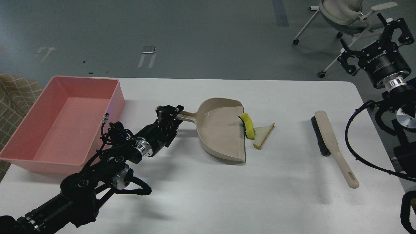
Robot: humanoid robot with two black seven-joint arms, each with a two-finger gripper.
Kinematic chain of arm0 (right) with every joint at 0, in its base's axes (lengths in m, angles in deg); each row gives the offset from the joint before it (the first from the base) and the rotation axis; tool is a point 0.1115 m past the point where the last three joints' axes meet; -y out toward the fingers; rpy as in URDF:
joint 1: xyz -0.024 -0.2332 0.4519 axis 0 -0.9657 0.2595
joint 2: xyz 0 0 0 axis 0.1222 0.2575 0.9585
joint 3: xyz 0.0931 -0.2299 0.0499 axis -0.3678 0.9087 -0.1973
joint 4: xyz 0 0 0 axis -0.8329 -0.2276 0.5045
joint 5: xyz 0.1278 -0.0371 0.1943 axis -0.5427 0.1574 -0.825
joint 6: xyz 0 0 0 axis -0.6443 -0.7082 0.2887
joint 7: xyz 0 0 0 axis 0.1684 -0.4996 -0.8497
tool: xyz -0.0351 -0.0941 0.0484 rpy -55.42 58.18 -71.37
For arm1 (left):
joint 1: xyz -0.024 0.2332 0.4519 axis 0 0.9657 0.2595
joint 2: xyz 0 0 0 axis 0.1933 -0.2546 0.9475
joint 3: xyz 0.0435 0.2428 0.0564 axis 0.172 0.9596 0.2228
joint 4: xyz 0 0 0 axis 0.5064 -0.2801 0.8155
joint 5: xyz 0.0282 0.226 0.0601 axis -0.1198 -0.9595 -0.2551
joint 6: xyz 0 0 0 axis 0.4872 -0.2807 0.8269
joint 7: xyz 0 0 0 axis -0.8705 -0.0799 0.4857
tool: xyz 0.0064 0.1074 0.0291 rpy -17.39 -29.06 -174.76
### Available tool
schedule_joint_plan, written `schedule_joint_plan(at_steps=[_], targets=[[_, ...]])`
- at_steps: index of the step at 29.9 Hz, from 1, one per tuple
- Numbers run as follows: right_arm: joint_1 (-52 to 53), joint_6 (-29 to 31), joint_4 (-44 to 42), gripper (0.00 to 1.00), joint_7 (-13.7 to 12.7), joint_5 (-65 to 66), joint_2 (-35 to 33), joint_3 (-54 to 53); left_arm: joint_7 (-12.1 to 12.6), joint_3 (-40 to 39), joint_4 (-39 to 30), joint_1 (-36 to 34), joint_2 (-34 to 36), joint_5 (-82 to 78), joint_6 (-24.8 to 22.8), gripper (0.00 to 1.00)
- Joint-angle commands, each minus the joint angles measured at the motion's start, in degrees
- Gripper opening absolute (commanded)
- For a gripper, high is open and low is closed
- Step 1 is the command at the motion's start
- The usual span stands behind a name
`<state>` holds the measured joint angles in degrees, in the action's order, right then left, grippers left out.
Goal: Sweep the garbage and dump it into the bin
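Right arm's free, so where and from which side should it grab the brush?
Grip the brush on its bare beige handle near the rounded end closest to the robot. It lies flat with the bristles along its left edge, so descend from above with the right gripper, jaws spanning the handle's width.

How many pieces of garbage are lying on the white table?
2: a yellow sponge with a dark green layer at the beige dustpan's lip, and a triangular white bread slice touching the sponge's right side. None seems hidden.

The beige plastic dustpan's long handle (pixel 187 116) is held in my left arm's black fingers (pixel 169 113), center-left. The white office chair (pixel 344 19) is cropped at the top right.
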<state>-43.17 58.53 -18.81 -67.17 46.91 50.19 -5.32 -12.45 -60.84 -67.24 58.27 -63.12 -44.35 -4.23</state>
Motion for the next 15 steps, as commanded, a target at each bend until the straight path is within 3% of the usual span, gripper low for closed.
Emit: schedule_joint_plan(at_steps=[1,4,15], targets=[[0.0,0.0,-0.1,1.0,0.0,0.0,-0.1,0.0,-0.6,0.0,0.0,0.0,0.0,-0.2,0.0,0.32],[0.0,0.0,-0.1,1.0,0.0,0.0,-0.1,0.0,-1.2,0.3,0.0,0.0,0.0,-1.2,0.0,0.25],[-0.1,0.0,0.0,1.0,0.0,0.0,-0.2,0.0,-2.0,1.6,0.0,-0.2,0.4,-1.8,0.0,0.25]])
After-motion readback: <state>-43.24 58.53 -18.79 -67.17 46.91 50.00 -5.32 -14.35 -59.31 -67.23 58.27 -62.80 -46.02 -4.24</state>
